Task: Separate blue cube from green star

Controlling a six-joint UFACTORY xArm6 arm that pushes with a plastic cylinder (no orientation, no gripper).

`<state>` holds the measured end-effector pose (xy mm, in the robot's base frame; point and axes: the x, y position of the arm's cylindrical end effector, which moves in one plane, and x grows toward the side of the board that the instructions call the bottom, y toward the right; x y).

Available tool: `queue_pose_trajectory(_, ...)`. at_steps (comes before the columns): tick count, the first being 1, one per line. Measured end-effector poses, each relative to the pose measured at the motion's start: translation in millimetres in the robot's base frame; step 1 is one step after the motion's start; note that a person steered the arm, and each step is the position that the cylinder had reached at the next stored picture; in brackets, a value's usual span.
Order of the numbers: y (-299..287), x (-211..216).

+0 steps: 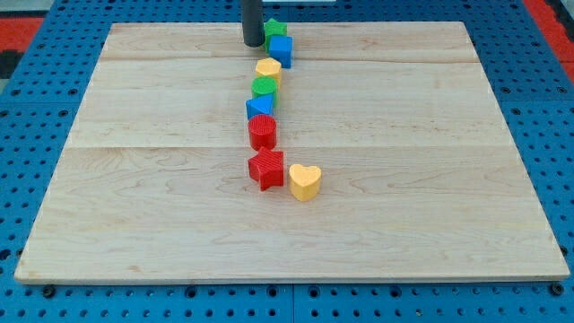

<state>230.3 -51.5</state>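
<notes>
Looking at the board's (134, 197) top edge, you find my tip (253, 44) just left of the green star (273, 29), close to touching it. The arm ends in a bare rod with no jaws. The blue cube (282, 49) sits against the star's lower side. Below runs a line: yellow block (267, 68), green block (265, 87), blue block (259, 108), red cylinder (262, 131), red star (266, 168), yellow heart (304, 181).

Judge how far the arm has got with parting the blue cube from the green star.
Done: nothing visible; the small blue cube touches the small green star at the wooden board's top edge. In hand: my tip sits just left of both. Left: pushing one block clear of the other.
</notes>
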Motion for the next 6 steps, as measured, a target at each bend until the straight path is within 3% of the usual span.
queue_pose_trajectory(2,0.0,-1.8)
queue_pose_trajectory(4,13.8,29.4)
queue_pose_trajectory(5,51.1,29.4)
queue_pose_trajectory(6,147.0,58.4)
